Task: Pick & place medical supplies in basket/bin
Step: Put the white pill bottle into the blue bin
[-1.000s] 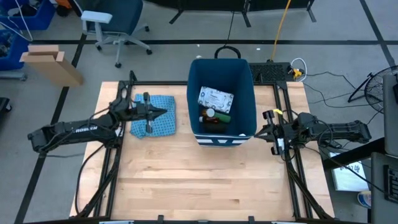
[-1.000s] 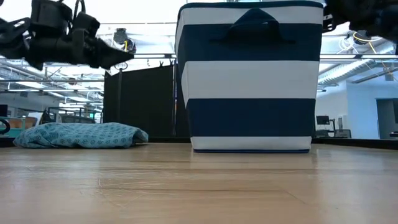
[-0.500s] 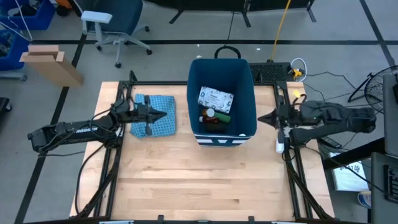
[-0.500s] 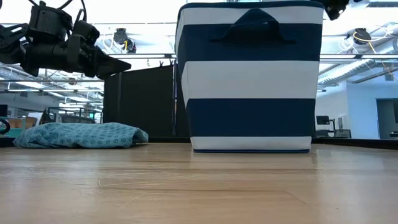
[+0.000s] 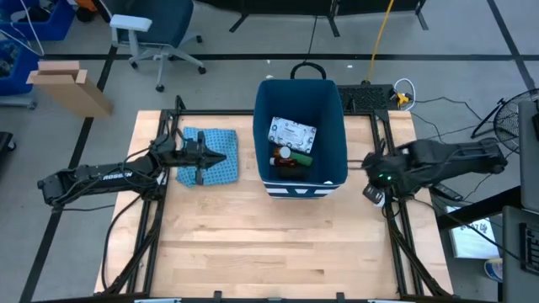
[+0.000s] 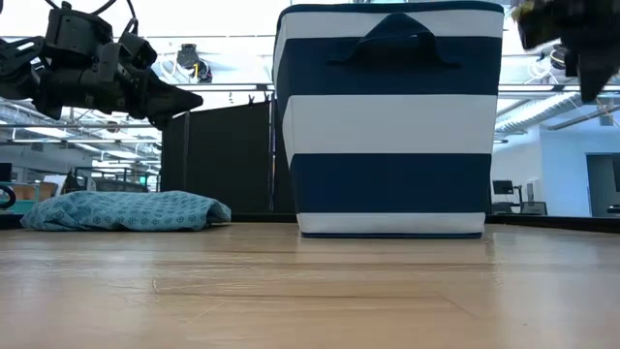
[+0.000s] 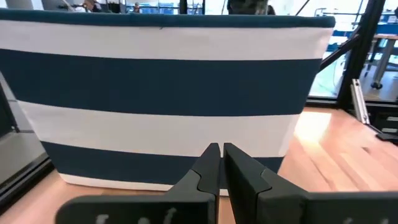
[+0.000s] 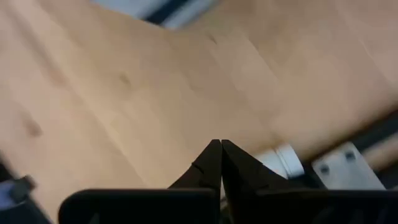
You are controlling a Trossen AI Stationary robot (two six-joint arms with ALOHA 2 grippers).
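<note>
The dark-blue bin [image 5: 337, 126] with white stripes [image 6: 387, 124] stands at the table's far middle. Inside it lie a flat white packet [image 5: 292, 133], a dark bottle [image 5: 285, 161] and a green cylinder [image 5: 302, 158]. My left gripper [image 5: 222, 156] hovers level above a light blue cloth, left of the bin, and points at the bin's striped wall [image 7: 161, 93]. It is barely open, with nothing between its fingers [image 7: 219, 149]. My right gripper [image 5: 370, 171] is right of the bin, tipped steeply down over the bare wood. It is shut [image 8: 219, 144] and holds nothing.
The light blue patterned cloth [image 5: 208, 157] lies bunched on the table left of the bin [image 6: 126, 210]. Black frame rails run along both table sides. A small white cylinder [image 5: 371, 194] sits by the right rail. Bare wood [image 5: 269, 244] spreads over the near half.
My right gripper has sunk and swung from pointing level at the bin to pointing steeply down at the table, rolling as it went, and has stayed shut. My left gripper has rolled a little about its own axis above the cloth. The bin and its contents have not moved.
</note>
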